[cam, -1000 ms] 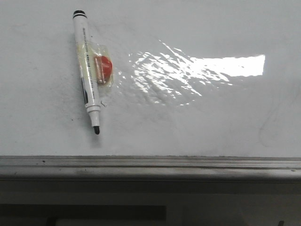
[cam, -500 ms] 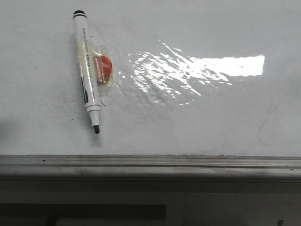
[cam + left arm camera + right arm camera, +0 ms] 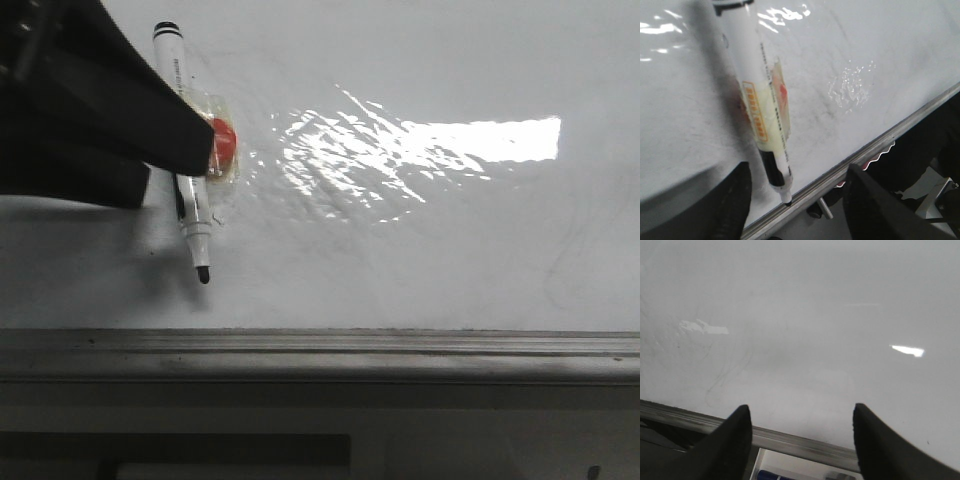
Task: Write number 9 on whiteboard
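Marker (image 3: 186, 190) lies on the whiteboard (image 3: 420, 260) at far left, between the spread fingers of the left gripper (image 3: 795, 200), which partly hides it; right gripper (image 3: 802, 440) open, apart.

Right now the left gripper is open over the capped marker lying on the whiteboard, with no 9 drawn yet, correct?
Not quite: the marker is uncapped, its dark tip bare in the front view. The rest holds: the left gripper is open over it on the whiteboard, and no 9 is drawn.
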